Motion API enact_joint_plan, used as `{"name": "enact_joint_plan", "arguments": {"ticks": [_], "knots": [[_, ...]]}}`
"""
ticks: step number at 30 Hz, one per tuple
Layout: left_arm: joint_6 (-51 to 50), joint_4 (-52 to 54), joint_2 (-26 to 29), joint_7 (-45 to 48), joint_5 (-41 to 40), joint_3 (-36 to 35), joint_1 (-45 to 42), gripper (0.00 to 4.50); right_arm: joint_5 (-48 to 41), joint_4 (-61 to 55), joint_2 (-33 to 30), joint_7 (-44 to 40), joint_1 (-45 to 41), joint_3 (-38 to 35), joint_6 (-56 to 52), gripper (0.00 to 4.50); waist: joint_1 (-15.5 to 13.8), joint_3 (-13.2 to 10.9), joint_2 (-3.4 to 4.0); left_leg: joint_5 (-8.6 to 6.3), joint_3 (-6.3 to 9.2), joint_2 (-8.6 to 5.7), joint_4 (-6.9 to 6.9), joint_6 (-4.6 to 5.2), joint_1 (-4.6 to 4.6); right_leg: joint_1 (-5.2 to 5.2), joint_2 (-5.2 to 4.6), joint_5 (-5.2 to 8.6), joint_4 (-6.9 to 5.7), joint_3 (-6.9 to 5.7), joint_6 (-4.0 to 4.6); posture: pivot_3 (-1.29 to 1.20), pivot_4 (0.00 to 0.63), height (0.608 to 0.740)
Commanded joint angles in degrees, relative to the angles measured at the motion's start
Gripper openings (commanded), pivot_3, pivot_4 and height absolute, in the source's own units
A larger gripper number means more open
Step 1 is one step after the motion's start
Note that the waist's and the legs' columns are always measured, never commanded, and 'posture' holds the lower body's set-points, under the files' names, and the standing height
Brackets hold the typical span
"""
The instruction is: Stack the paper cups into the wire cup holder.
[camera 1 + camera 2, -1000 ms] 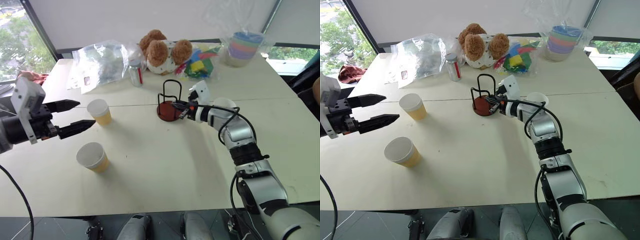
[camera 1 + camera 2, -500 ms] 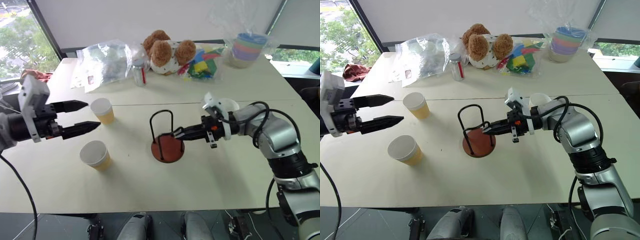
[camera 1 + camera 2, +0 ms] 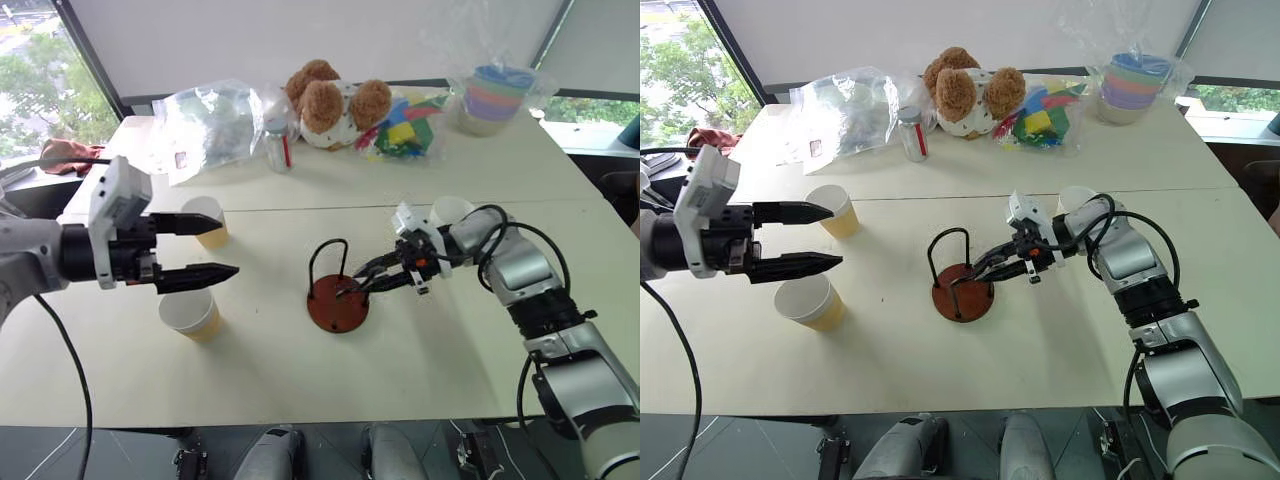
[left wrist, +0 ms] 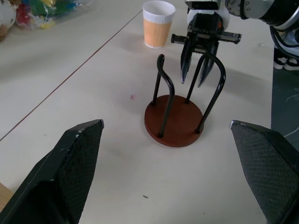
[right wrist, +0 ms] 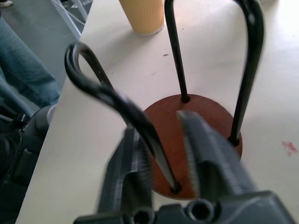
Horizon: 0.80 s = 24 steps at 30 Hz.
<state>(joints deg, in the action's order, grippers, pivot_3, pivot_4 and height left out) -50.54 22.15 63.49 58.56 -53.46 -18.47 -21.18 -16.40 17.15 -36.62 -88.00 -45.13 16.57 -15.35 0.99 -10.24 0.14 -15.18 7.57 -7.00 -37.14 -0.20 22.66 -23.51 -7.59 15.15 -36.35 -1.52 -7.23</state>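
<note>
The wire cup holder [image 3: 337, 293] stands upright mid-bench. The right gripper [image 3: 362, 281] has its fingers parted a bit around one of the wire loops – not clamped on it. The left gripper [image 3: 224, 247] hangs with fingers spread wide, just above two paper cups [image 3: 190, 310] – a third cup [image 3: 449, 212] sits behind the right arm.

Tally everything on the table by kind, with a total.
Paper cups: 3
Wire cup holder: 1
Stuffed toy: 1
Stack of plastic bowls: 1
Plastic bags: 2
Small jar: 1
Total: 9
</note>
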Motion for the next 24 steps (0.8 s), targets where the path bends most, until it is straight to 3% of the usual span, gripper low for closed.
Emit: {"name": "enact_joint_plan", "arguments": {"ticks": [1,3,6,14,18,24], "knots": [[0.71,0.21,-0.29,0.27,0.12,0.64,-1.68,4.5,0.44,-2.44,-1.57,-0.07,-1.28,-1.91,0.24,2.96,-0.04,0.0,0.0,0.0,0.0,0.0,0.01,0.0,0.0,0.0,0.0,0.0,0.0,0.0,0.0,0.0,0.15,0.74],[0.8,-0.04,-0.54,0.34,0.26,1.0,-2.09,4.5,0.18,-5.44,-3.73,0.16,-0.16,-2.89,-1.47,3.99,-0.13,0.0,0.0,0.0,0.0,-0.01,0.0,0.0,0.01,0.0,0.0,0.0,0.0,0.0,0.0,0.0,0.15,0.74],[0.98,-0.49,-0.75,0.55,0.62,1.33,-2.49,4.5,-0.57,-8.93,-6.1,1.16,1.34,-4.37,-3.59,3.99,-0.31,-0.01,0.0,0.0,0.01,-0.02,0.0,0.0,0.04,-0.03,-0.01,0.0,0.01,0.0,0.0,0.0,0.15,0.74],[2.44,-4.31,-0.21,3.37,3.07,4.13,-6.63,4.5,0.68,-19.36,-20.12,4.91,5.34,-9.96,-11.85,3.99,-0.15,-0.01,0.0,-0.01,0.0,-0.03,-0.04,0.01,0.07,-0.01,-0.03,0.0,0.03,-0.01,0.0,0.0,0.15,0.74],[2.25,-4.01,0.57,5.01,3.81,5.28,-8.64,4.5,4.92,-11.63,-22.01,8.19,-2.27,-10.26,-9.73,3.99,0.28,-0.03,0.02,-0.01,-0.14,-0.01,-0.03,0.02,-0.02,-0.03,-0.03,0.0,-0.04,0.03,0.0,0.0,0.15,0.74],[5.03,-1.76,0.56,5.37,8.34,7.88,-7.46,4.5,16.26,8.96,-18.71,10.43,-13.12,-3.78,6.16,3.99,0.0,-0.04,-0.02,0.0,-0.17,0.0,0.01,0.01,-0.02,-0.03,-0.02,0.0,-0.02,0.04,0.0,0.0,0.15,0.74]]}}
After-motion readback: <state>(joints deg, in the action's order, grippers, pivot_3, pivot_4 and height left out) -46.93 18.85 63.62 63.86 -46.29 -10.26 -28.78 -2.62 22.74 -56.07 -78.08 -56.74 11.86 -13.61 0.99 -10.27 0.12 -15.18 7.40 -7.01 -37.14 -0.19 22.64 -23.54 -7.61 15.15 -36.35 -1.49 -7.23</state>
